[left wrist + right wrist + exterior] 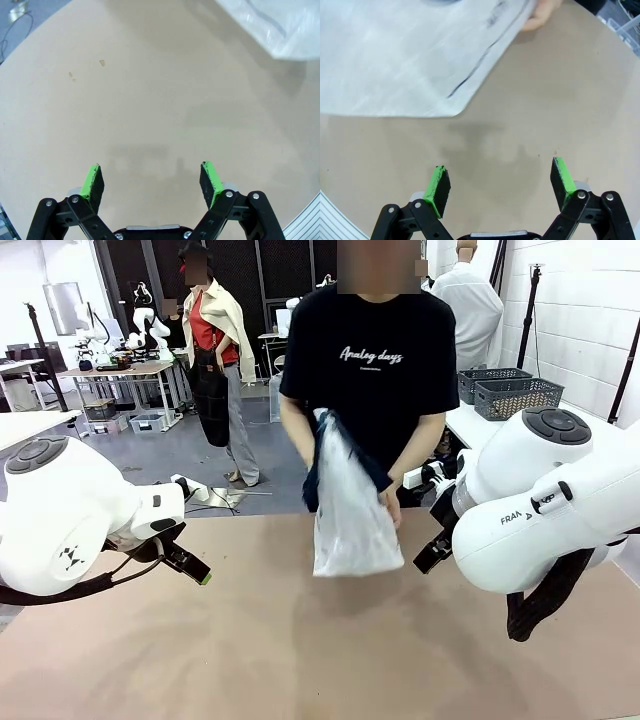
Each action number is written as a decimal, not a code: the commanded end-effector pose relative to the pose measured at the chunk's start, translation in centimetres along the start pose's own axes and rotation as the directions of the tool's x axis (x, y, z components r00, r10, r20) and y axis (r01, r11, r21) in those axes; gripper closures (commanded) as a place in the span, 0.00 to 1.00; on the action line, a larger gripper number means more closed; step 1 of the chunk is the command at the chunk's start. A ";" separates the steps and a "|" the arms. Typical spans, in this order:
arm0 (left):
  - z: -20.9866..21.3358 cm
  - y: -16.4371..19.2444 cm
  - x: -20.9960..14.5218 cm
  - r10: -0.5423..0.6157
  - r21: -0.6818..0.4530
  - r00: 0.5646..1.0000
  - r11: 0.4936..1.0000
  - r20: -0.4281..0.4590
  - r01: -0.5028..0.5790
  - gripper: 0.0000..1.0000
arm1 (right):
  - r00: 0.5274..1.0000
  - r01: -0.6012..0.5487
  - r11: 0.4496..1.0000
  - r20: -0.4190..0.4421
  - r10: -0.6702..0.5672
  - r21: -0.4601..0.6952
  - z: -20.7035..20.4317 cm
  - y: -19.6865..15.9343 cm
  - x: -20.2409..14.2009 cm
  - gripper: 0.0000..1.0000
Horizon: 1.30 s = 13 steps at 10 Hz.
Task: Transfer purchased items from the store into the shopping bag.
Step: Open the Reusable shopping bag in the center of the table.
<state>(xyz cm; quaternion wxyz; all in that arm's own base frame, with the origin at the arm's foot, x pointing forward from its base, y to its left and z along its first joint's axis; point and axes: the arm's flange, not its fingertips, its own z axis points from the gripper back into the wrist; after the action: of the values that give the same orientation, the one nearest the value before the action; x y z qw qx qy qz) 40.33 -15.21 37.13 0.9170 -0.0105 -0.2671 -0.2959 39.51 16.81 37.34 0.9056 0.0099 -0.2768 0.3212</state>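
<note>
Since your left gripper and right gripper are both wide open with nothing in them, hold off till the person sets the shopping bag down steady.

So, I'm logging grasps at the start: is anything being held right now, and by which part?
The left gripper and right gripper hold nothing, jaws open. The person's hands hold the shopping bag around its navy handles and upper side.

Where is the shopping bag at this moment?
In the front view, the shopping bag stands at the far middle of the table, held by the person's hand.
</note>
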 end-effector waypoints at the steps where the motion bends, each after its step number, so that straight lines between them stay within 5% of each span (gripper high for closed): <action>1: 0.0 0.1 0.0 0.002 0.001 1.000 1.000 0.000 -0.002 0.00 | 1.000 0.000 1.000 0.000 0.000 0.000 0.0 0.0 0.0 0.00; 13: 0.0 0.1 0.0 0.002 0.001 1.000 1.000 0.000 -0.002 0.00 | 1.000 0.000 1.000 0.000 0.000 0.000 0.0 0.0 0.0 0.00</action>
<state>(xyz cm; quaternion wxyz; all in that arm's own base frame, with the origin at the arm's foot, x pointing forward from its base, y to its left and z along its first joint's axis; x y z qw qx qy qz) 40.33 -15.21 37.13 0.9170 -0.0105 -0.2671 -0.2959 39.51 16.81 37.34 0.9056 0.0099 -0.2768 0.3212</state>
